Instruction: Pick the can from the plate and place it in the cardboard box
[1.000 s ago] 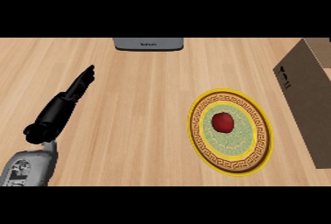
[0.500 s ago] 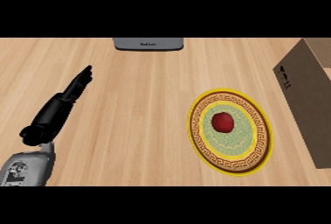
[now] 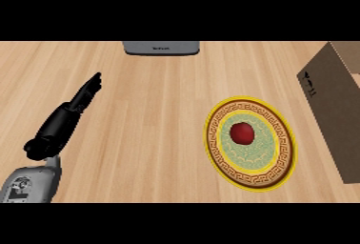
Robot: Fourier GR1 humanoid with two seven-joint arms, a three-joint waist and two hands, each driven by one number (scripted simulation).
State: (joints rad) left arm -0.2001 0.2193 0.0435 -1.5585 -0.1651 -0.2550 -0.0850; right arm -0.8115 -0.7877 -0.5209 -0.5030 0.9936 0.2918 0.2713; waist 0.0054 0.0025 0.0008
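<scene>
left hand (image 3: pixel 63 121) sits over the wooden counter (image 3: pixel 147 143), fingers straight and pressed together, pointing up-right. the red can (image 3: pixel 242 133) stands upright mid-plate (image 3: pixel 218 157), seen end-on. cardboard box (image 3: pixel 334 100) at right has dark markings, unreadable. grey thing (image 3: pixel 161 47) up top, writing unreadable

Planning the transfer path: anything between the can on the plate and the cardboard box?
Nothing visible. The red can stands at the middle of the plate, and only the plate's rim and bare counter lie between it and the cardboard box at the right edge. The grey object at the top edge is off that line.
</scene>
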